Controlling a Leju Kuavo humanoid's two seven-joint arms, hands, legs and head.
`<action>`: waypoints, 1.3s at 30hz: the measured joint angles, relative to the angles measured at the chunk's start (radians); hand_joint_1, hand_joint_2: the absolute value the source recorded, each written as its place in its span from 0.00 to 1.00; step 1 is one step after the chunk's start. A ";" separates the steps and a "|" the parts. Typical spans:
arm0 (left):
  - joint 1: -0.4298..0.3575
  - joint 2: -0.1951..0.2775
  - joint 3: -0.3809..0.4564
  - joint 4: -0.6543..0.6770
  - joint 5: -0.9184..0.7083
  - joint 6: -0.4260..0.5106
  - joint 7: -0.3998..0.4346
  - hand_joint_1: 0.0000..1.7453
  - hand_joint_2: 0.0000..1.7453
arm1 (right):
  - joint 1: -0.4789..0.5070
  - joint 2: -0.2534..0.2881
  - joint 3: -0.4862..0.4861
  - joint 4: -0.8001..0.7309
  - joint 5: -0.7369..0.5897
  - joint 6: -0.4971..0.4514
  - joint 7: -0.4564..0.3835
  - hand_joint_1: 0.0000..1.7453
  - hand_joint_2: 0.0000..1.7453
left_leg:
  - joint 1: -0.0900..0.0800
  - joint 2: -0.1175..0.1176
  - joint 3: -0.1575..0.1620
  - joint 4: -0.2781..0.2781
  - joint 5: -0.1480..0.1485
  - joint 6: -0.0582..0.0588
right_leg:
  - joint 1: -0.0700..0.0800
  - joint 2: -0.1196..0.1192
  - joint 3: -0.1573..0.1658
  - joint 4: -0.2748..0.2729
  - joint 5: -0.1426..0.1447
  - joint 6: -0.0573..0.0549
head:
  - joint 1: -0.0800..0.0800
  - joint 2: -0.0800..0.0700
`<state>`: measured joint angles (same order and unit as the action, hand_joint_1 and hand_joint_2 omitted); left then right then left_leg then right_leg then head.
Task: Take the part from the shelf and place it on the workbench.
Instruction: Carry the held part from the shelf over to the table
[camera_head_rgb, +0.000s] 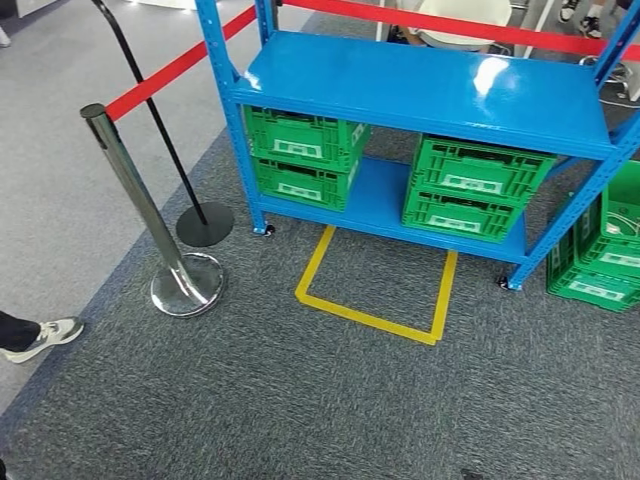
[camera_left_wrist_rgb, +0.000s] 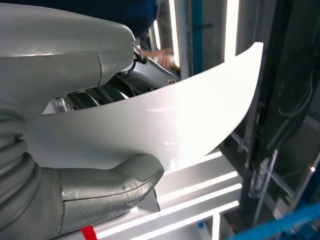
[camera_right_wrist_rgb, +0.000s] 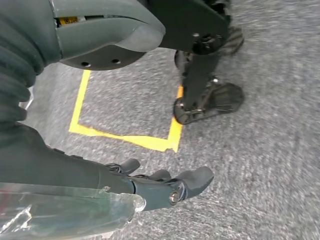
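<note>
Grey speckled carpet (camera_head_rgb: 226, 400) spreads beneath a blue metal shelf (camera_head_rgb: 423, 90) in the head view, where yellow tape (camera_head_rgb: 370, 318) marks 3 sides of a rectangle on the floor in front of the unit. On the lower board sit 4 green slatted plastic crates (camera_head_rgb: 306, 155), stacked in 2 pairs, with more green crates (camera_head_rgb: 604, 255) standing on the floor at the right. A chrome stanchion (camera_head_rgb: 143, 210) with a round base carries a red belt (camera_head_rgb: 177, 65) past the shelf's corner; a black post (camera_head_rgb: 162, 140) stands just behind it. A person's light sneaker (camera_head_rgb: 49, 335) enters at the left edge.

From the left wrist comes a different picture: the left hand (camera_left_wrist_rgb: 94, 125) grips the part (camera_left_wrist_rgb: 170, 120), a smooth, glossy white curved panel that tapers to a point, with the thick grey thumb (camera_left_wrist_rgb: 113, 187) pressed on its near face and darker fingers (camera_left_wrist_rgb: 151, 75) behind it. Bright strip lights glow beyond.

Seen from the right wrist, the right hand (camera_right_wrist_rgb: 143, 185) hangs over the carpet and a corner of the yellow tape, its dark fingers (camera_right_wrist_rgb: 188, 180) stretched out, apart and holding nothing.
</note>
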<state>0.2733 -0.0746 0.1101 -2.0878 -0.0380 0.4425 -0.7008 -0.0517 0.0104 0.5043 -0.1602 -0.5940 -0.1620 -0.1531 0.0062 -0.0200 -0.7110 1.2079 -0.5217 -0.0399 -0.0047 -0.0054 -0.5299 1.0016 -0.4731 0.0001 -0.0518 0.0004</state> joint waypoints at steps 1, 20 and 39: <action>0.005 0.000 0.000 0.000 -0.006 -0.002 0.000 1.00 1.00 | 0.002 0.000 0.003 0.000 0.000 0.000 0.003 0.00 1.00 | 0.004 0.006 -0.019 0.045 -0.015 -0.006 | -0.002 -0.017 -0.002 -0.001 0.000 0.001 | 0.000 0.000; 0.036 -0.048 0.016 -0.003 0.042 -0.011 0.001 1.00 1.00 | 0.003 0.018 0.025 -0.001 -0.003 0.010 -0.009 0.00 1.00 | 0.013 -0.058 0.138 -0.221 0.105 0.035 | -0.005 0.035 -0.066 0.151 -0.060 0.040 | 0.017 0.000; -0.004 -0.041 0.027 0.000 0.056 0.045 0.001 1.00 1.00 | -0.010 0.033 0.025 -0.001 -0.020 0.019 -0.005 0.00 1.00 | 0.008 0.087 0.135 -0.215 0.094 0.005 | 0.011 -0.110 0.004 0.001 -0.015 0.031 | 0.013 0.000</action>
<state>0.2695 -0.1156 0.1370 -2.0881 0.0179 0.4871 -0.6994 -0.0621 0.0433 0.5295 -0.1614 -0.6140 -0.1431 -0.1581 0.0144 0.0674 -0.5759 0.9929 -0.4278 -0.0351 0.0063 -0.1154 -0.5256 1.0022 -0.4876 0.0310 -0.0391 0.0004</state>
